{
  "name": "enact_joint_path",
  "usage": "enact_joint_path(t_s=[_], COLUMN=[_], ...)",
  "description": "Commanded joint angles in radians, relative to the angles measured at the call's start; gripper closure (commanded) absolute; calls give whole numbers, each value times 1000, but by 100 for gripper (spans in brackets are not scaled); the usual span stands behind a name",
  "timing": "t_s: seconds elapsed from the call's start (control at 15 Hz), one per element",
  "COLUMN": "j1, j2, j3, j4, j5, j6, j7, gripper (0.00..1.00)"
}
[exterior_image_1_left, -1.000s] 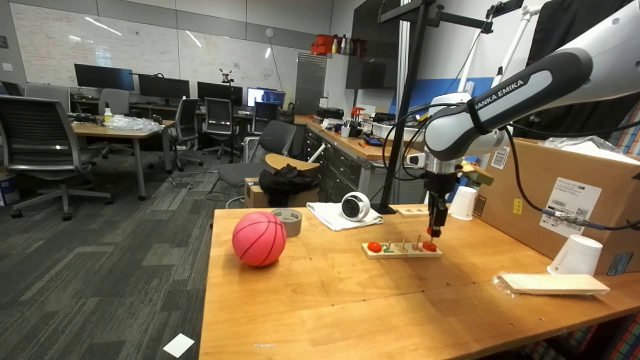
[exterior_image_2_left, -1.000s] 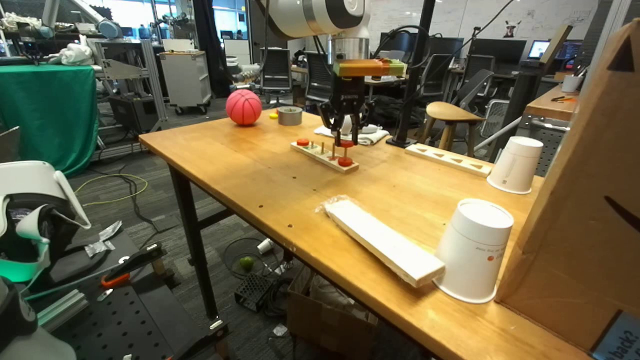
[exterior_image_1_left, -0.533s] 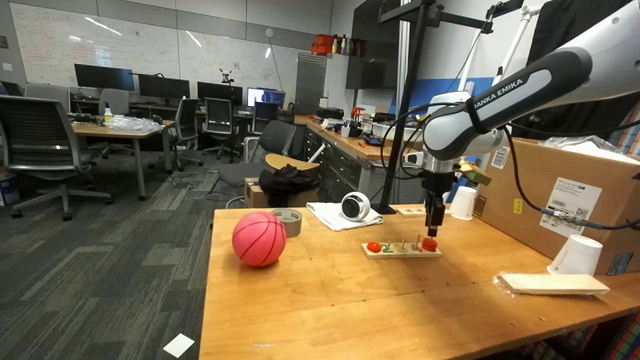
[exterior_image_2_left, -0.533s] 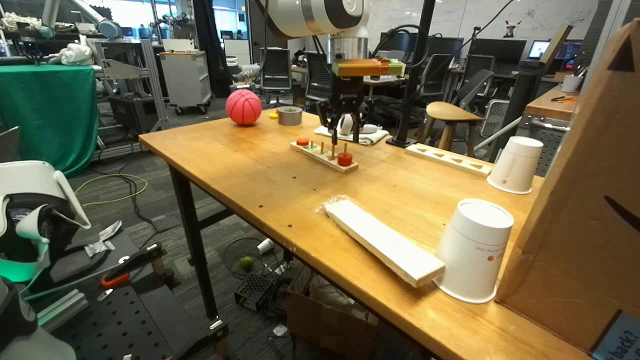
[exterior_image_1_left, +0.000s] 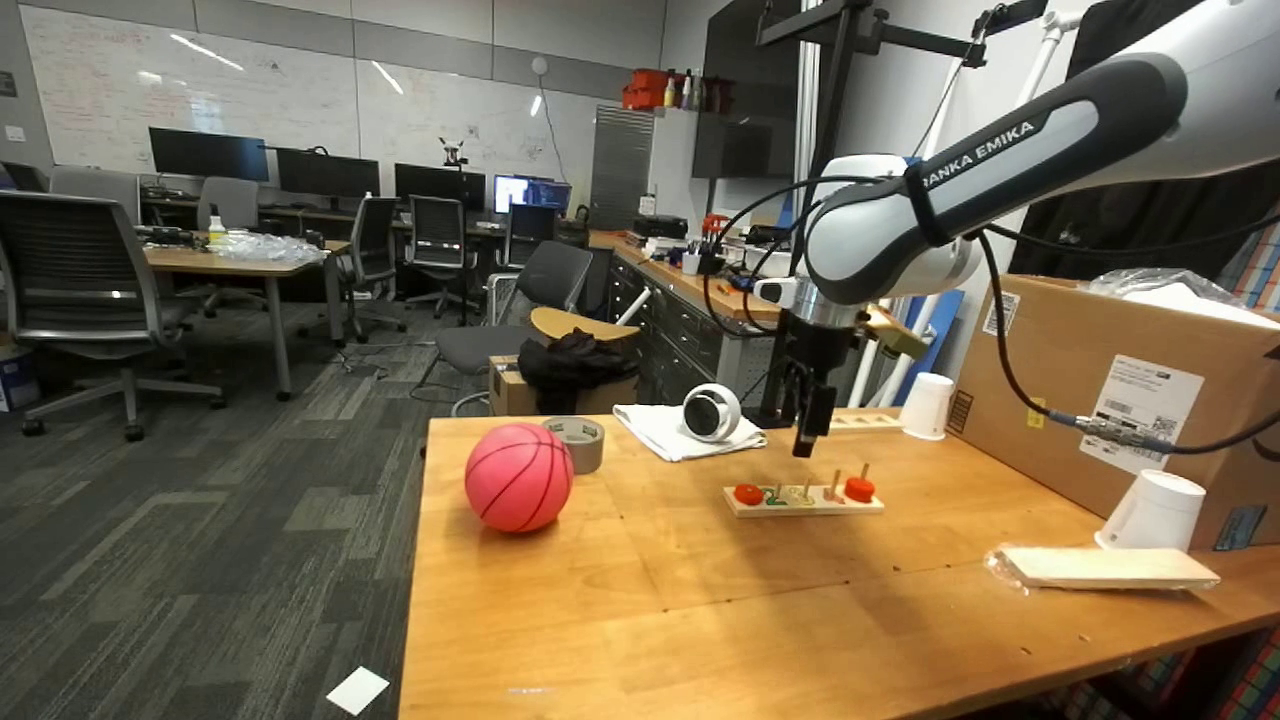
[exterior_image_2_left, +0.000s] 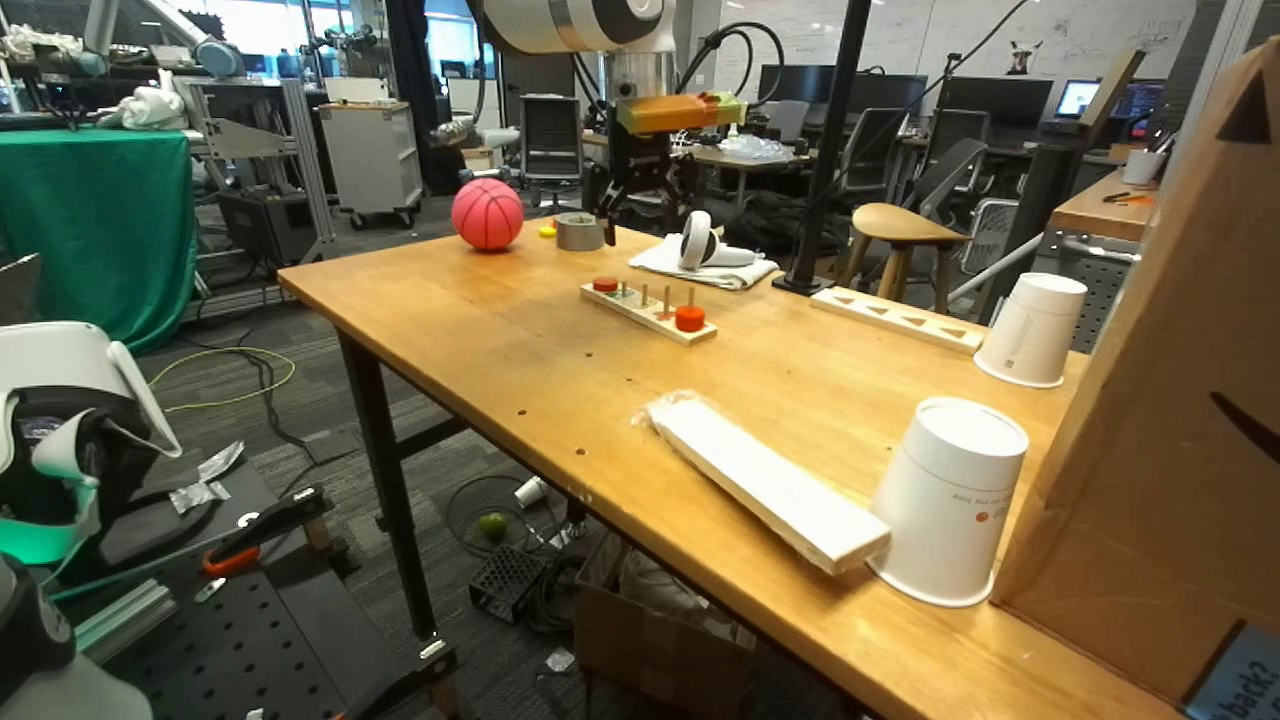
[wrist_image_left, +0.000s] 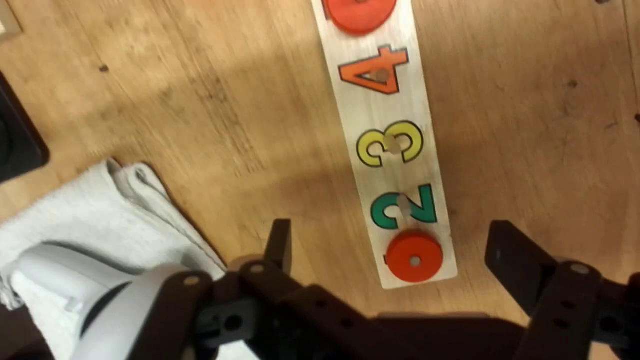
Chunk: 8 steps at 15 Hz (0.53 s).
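Observation:
My gripper (wrist_image_left: 390, 243) stands wide open with nothing between its fingers (wrist_image_left: 515, 260). It hovers above a pale wooden peg board (wrist_image_left: 345, 112) printed with coloured numbers. Seen from the wrist, a red disc (wrist_image_left: 415, 267) on the board's end peg lies below the gap between the fingers, not touched. The pegs at 2, 3 and 4 are bare. At the opposite end a thicker red stack (exterior_image_1_left: 859, 490) sits round its peg, also visible as a red stack (exterior_image_2_left: 690, 319); the wrist view cuts off its red top disc (wrist_image_left: 360, 17).
Behind the board, a white controller (exterior_image_1_left: 711, 413) rests on a folded cloth (exterior_image_1_left: 660, 430). A pink ball (exterior_image_1_left: 519, 477) and tape roll (exterior_image_1_left: 577, 443) are at one end. Paper cups (exterior_image_2_left: 950, 500), a wrapped wooden piece (exterior_image_2_left: 765, 480) and a large box (exterior_image_1_left: 1080, 370) occupy the other. A black pole (exterior_image_2_left: 825, 150) rises nearby.
A second ago the gripper held a red disc on the end peg. The disc dropped onto the one below, the jaws opened, and the arm rose and moved toward the board's other end.

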Motion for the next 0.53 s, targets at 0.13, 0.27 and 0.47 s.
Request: enact_joint_path(t_s=[0.13, 0.27, 0.47], j1=[28, 37, 46], j2=[-8, -2, 19], j3=[38, 44, 46], j4=[-30, -28, -18], j5=[47, 49, 50], j6=[18, 16, 18], j7=[-94, -106, -112], gripper=[0, 0, 0])
